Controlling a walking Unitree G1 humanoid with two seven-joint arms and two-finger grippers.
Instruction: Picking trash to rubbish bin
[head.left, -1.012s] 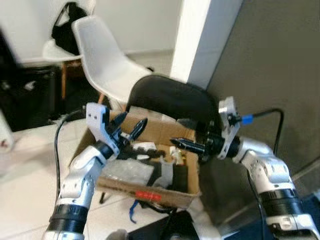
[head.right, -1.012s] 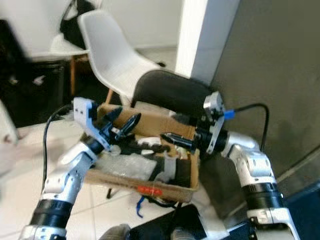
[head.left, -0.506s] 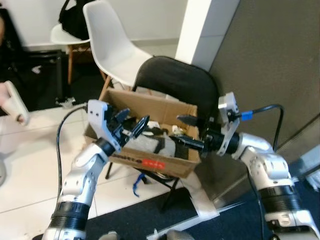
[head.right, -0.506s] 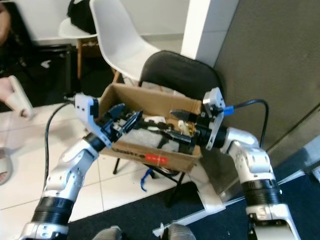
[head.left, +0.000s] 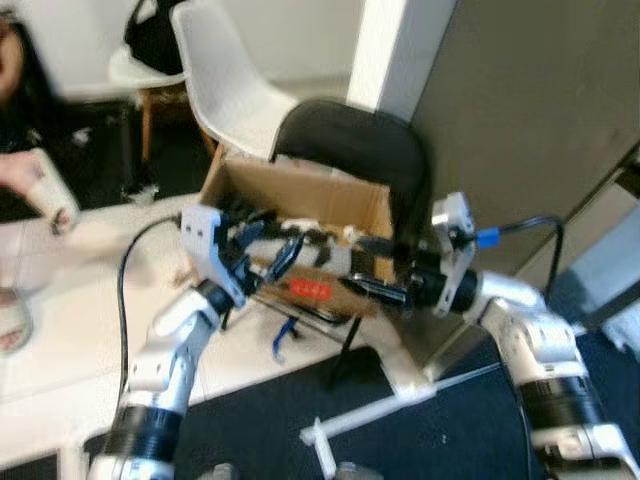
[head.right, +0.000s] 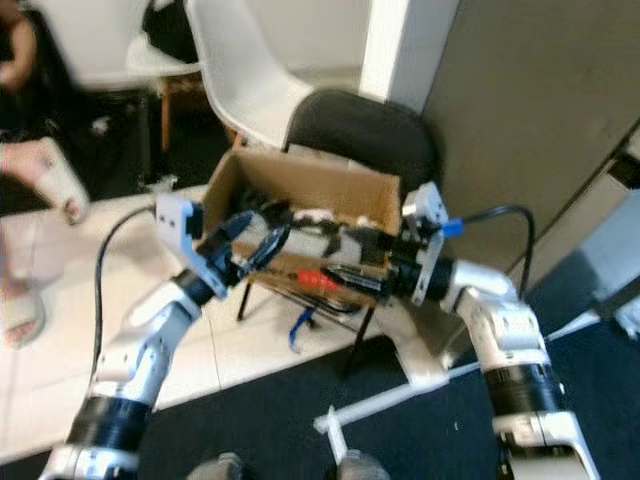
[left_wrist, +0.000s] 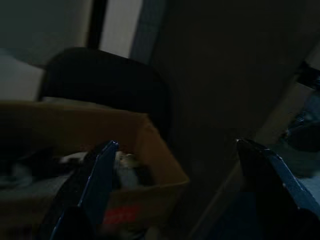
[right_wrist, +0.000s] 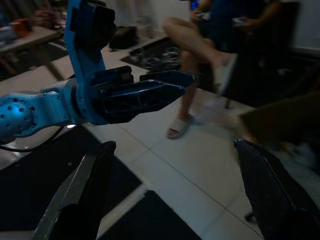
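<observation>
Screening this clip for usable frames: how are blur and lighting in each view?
Both eye views: evenly lit but soft with motion blur, cardboard box smeared. Left wrist view: very dark, box barely readable. Right wrist view: dim, left end effector fairly sharp, background person blurred.

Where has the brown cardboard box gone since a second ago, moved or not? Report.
No. The brown cardboard box still sits against the black chair's backrest; only the camera shifted.
</observation>
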